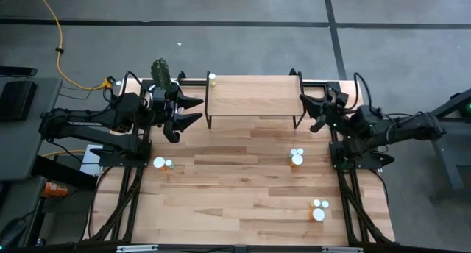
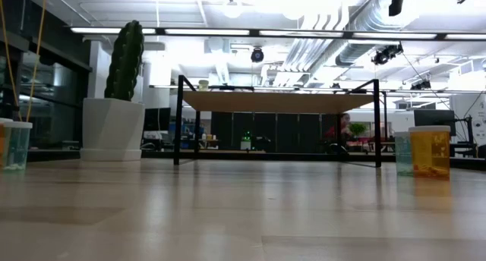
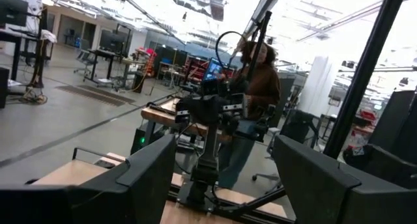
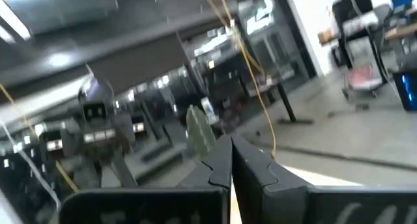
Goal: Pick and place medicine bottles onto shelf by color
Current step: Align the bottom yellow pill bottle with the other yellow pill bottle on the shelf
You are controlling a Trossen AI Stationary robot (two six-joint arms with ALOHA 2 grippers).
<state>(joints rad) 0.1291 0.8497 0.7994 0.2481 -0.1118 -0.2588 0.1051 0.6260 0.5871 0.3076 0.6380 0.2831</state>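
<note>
My left gripper (image 1: 193,111) hovers at the shelf's nine o'clock end, jaws spread wide and empty, beside the cactus pot (image 1: 161,73). Two medicine bottles (image 1: 163,163) stand at six o'clock from it. The shelf (image 1: 252,97) carries one small bottle (image 1: 213,78) at its far left corner. At five o'clock from the shelf a second cluster (image 1: 296,157) waits, a third (image 1: 319,209) nearer the front edge. My right gripper (image 1: 307,108) sits at the shelf's three o'clock end, jaws pressed together.

Shelf (image 1: 254,98): pale, smooth wood board on thin black metal legs. Table (image 1: 243,187): light wood planks with a soft sheen. Medicine bottles (image 2: 429,151): translucent plastic bodies, white caps.
</note>
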